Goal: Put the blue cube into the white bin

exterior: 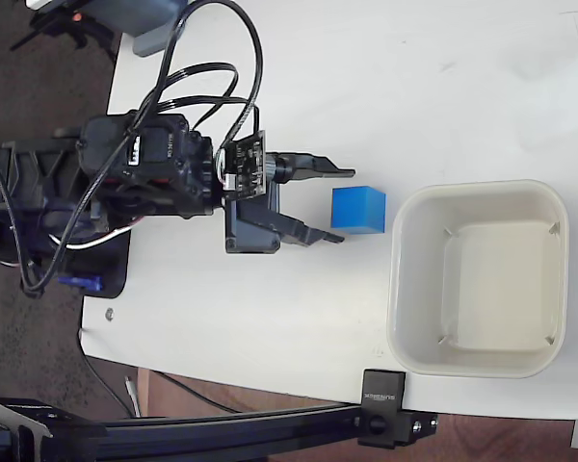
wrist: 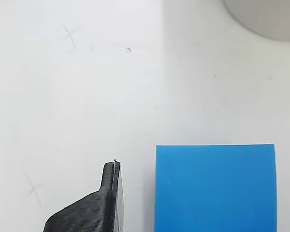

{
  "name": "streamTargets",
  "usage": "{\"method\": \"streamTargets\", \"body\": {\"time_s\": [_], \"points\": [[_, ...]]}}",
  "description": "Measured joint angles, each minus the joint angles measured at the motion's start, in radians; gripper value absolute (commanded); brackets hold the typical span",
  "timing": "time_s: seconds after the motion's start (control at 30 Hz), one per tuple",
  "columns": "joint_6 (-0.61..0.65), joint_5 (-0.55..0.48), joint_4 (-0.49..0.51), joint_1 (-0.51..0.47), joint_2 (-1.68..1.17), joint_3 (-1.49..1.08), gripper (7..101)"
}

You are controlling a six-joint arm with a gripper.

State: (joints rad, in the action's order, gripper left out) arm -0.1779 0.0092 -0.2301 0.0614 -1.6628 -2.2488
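Fixed view: gripper [exterior: 347, 205] spread beside blue cube [exterior: 358, 209]; white bin [exterior: 479, 194] near.

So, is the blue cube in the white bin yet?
No, the blue cube sits on the table, left of the white bin in the fixed view.

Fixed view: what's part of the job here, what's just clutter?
Job:
- blue cube, on the table just left of the bin
- white bin, empty
- gripper, jaws open, tips just short of the cube

Not job:
- black clamp at the table's lower edge
- cables looping over the arm
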Motion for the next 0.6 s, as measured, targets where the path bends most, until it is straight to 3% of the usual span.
{"method": "streamTargets", "body": {"time_s": [0.4,0.6], "points": [[0.009,-0.035,0.071,-0.023,0.067,0.006,97.6],[0.014,-0.048,0.091,-0.038,0.097,0.011,89.2]]}}
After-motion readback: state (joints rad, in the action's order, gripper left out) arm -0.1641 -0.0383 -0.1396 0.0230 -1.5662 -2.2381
